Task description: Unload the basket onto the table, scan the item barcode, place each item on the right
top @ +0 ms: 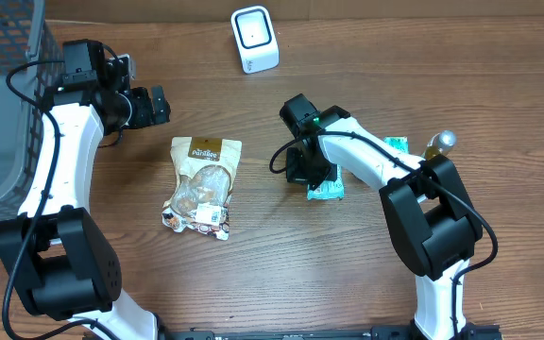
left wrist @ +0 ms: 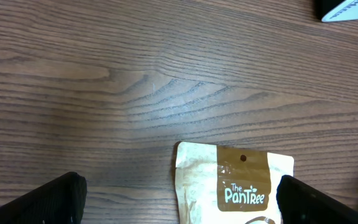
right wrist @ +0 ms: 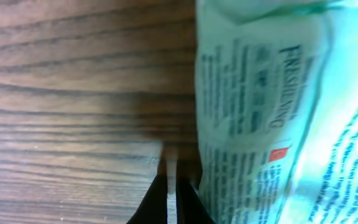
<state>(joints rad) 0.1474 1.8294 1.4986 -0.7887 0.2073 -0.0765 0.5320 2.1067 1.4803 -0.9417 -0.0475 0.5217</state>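
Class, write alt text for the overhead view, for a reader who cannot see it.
The right hand, shut, sits at the edge of a teal packet on a wooden table; the open left hand is near a tan snack bag. A white scanner stands at the far edge.

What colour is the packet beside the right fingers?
The packet is mint green with dark print, clearest in the right wrist view.

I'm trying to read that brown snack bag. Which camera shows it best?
The overhead view: the whole snack bag shows, edge to edge. The left wrist view catches only the bag's top, though the label reads clearer there. The right wrist view misses it entirely.
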